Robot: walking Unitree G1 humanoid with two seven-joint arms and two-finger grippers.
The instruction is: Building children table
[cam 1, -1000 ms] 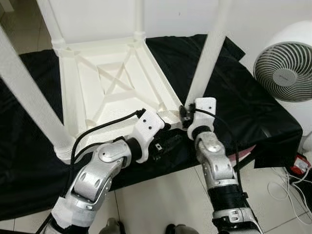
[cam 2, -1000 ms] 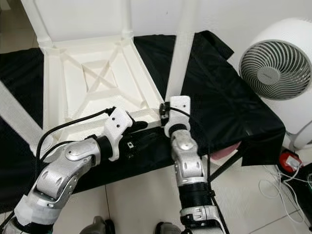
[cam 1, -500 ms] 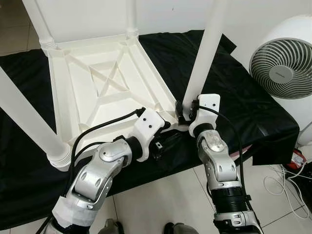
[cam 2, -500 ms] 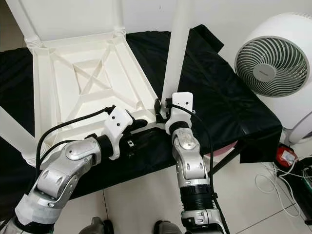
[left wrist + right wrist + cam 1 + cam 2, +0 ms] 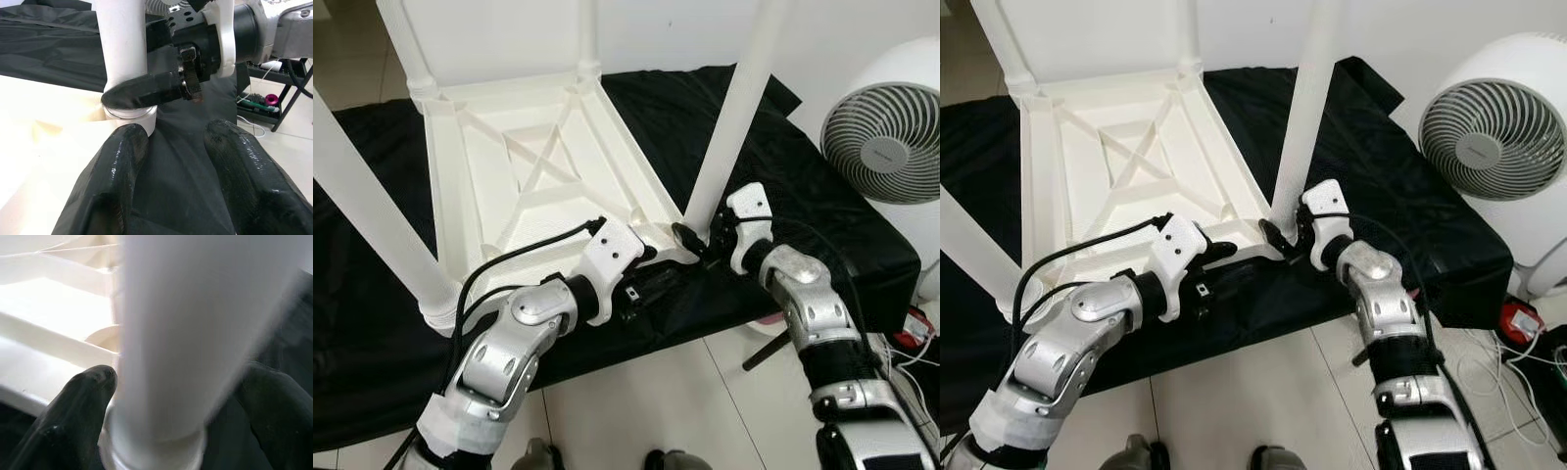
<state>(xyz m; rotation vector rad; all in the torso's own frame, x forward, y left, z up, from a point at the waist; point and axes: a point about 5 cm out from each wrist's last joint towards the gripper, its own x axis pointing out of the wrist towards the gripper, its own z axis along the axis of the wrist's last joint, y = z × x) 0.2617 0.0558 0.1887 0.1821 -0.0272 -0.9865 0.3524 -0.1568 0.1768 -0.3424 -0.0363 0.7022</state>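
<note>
A white plastic children's table (image 5: 538, 157) lies upside down on a black cloth (image 5: 783, 196), its legs pointing up. My right gripper (image 5: 695, 238) is open around the base of the near right leg (image 5: 729, 127). That leg (image 5: 195, 308) stands between its two black fingers (image 5: 78, 401). My left gripper (image 5: 656, 274) is open at the table's near edge, just left of that leg. One of its fingers (image 5: 117, 166) lies over the white rim and the other over the cloth. The right gripper's finger (image 5: 146, 93) crosses the leg's foot (image 5: 120, 44).
A white round fan (image 5: 886, 142) stands at the right beside the cloth-covered stand. Cables (image 5: 891, 377) and a red object (image 5: 915, 328) lie on the tiled floor at the right. The near left leg (image 5: 372, 206) rises steeply at the left.
My right wrist has swung out to the right around the leg's base, with the forearm now coming in from the right. The left arm has stayed put. The camera has shifted slightly.
</note>
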